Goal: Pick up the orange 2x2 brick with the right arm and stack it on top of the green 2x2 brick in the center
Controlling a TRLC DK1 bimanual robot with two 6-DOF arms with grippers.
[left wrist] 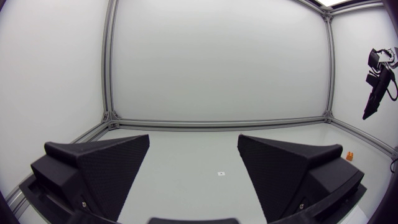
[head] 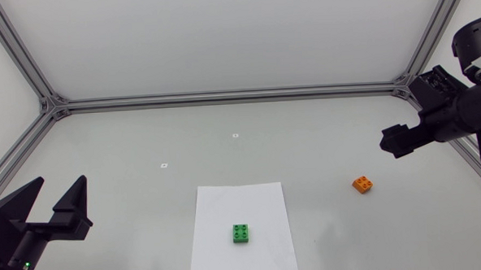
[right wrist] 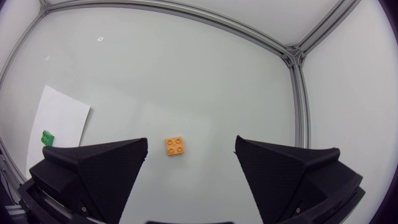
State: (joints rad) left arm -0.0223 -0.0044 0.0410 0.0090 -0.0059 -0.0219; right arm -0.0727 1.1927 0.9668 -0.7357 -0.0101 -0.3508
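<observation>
Orange 2x2 brick (head: 362, 183) sits on the bare table, well to the right of the green 2x2 brick (head: 241, 233) on its white sheet (head: 227, 201). The right gripper (head: 393, 140) hangs above it, fingers spread wide, nothing held. Best approach, prob.: descend w/ brick centred btwn fingers, square to its flat sides. Left gripper (head: 60, 185) is parked, also wide open.

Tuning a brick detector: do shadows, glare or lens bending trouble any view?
Head view: soft, even light; orange brick and green brick cast only faint shadows, no glare on the table. Right wrist view: fisheye bows the frame; shadows equally faint. Left wrist view: same bowing; orange brick shows very small, far off.
</observation>
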